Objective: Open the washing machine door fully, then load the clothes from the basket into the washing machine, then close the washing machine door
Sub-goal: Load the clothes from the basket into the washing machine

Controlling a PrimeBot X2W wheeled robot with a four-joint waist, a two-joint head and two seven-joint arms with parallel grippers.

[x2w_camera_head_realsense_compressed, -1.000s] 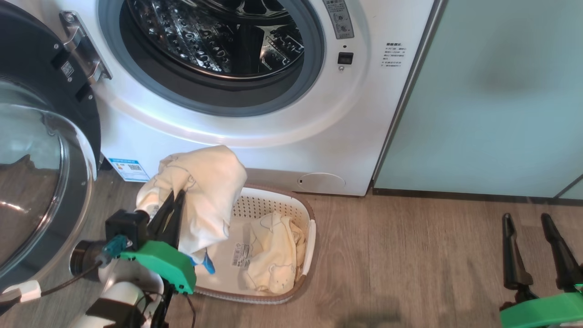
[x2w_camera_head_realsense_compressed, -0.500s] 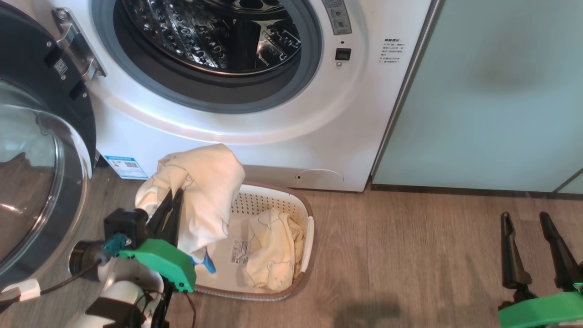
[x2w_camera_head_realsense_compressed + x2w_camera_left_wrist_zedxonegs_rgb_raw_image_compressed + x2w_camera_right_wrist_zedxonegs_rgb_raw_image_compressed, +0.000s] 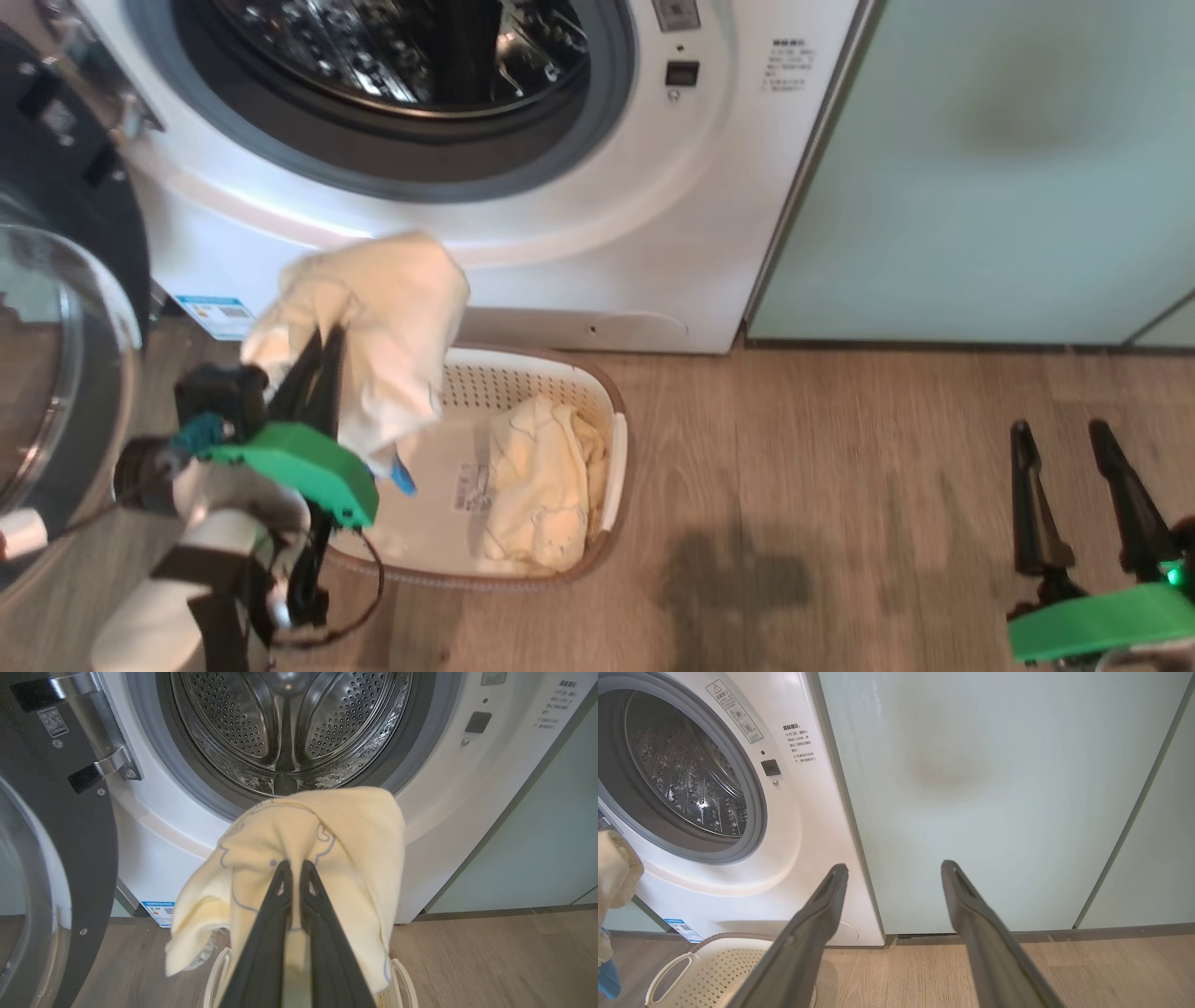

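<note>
Gripping garment (image 3: 355, 830) w/ L gripper (image 3: 293, 864), clamped tight on cloth, hanging above basket (image 3: 611, 467). Drum opening (image 3: 285, 723) lying at 12 o'clock from it, along fingers; door (image 3: 60, 826) standing open at 9. R gripper (image 3: 1060, 431) idling w/ fingers spread, farther off at 3. 2nd garment (image 3: 537, 495) lying in basket.

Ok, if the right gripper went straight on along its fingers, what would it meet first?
Probably the pale green cabinet panel beside the washing machine; the open right gripper points at it with nothing in between, though depth is unclear.
</note>
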